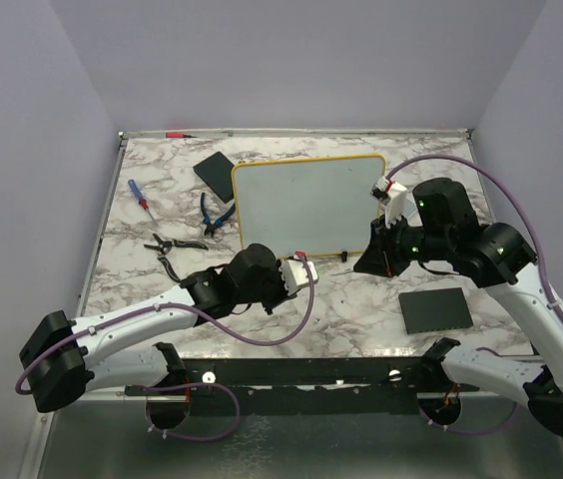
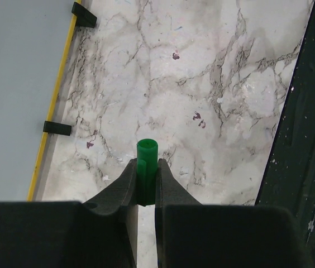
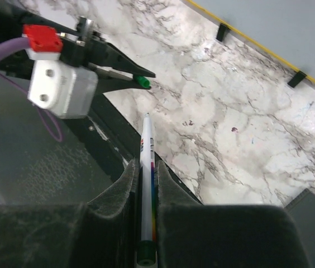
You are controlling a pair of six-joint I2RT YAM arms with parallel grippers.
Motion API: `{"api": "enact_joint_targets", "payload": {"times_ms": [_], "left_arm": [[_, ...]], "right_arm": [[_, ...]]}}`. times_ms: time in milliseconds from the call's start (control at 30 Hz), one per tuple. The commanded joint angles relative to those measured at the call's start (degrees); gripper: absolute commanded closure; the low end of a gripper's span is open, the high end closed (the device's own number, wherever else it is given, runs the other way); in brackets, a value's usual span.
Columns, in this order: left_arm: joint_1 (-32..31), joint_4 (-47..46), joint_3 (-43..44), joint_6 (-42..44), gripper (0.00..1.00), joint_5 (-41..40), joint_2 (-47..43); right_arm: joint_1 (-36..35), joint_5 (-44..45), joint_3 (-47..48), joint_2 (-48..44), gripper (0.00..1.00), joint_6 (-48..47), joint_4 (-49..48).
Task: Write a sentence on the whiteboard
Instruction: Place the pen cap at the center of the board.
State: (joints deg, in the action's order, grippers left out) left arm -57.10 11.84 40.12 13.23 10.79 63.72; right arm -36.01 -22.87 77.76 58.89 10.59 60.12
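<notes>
- Whiteboard (image 1: pixel 306 205) lies on the marble surface (image 1: pixel 361 299), far middle, its yellow-framed near edge just ahead of both my pincers.
- Left pincer (image 2: pixel 146 167) is clenched on a green cap (image 2: pixel 147 153) (open end poking past my fingertips), over bare marble beside the board.
- Right pincer (image 3: pixel 146 167) grasps a white marker (image 3: pixel 147 139), its far end pointing toward the cap.

1. The right gripper (image 3: pixel 146 167) clamps a white marker (image 3: pixel 147 137) between its black fingers.
2. Just past the marker's end, the left gripper (image 3: pixel 141 77) pinches a green cap (image 3: pixel 143 82).
3. The yellow-framed whiteboard (image 3: pixel 291 28) lies on the marble table (image 3: pixel 230 139), two black feet (image 3: pixel 222 32) showing.
</notes>
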Motion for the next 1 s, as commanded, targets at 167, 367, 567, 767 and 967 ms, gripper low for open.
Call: {"api": "enact_joint_targets", "payload": {"times_ms": [167, 367, 567, 767, 967], "left_arm": [[-0.04, -0.23, 1.39, -3.99, 1.00, -1.35, 2.54], [-0.11, -0.50, 3.50, -6.18, 0.99, 3.03, 9.97], [-1.04, -0.51, 4.21, -7.59, 0.90, 4.67, 14.60], [-1.80, -0.24, 5.43, -8.57, 0.85, 4.02, 19.38], [-2.76, -0.01, 6.29, -9.01, 0.78, 2.96, 22.12]], "right_arm": [[0.07, 14.35, -7.61, -2.55, 1.00, 0.73, -5.98], [0.07, 21.41, -15.17, -6.99, 1.00, 3.50, -14.11], [0.12, 22.57, -21.64, -12.24, 1.00, 5.99, -20.50], [0.06, 22.60, -23.70, -13.66, 1.00, 7.13, -22.17], [0.06, 24.27, -24.86, -13.98, 1.00, 7.15, -22.54]]}}
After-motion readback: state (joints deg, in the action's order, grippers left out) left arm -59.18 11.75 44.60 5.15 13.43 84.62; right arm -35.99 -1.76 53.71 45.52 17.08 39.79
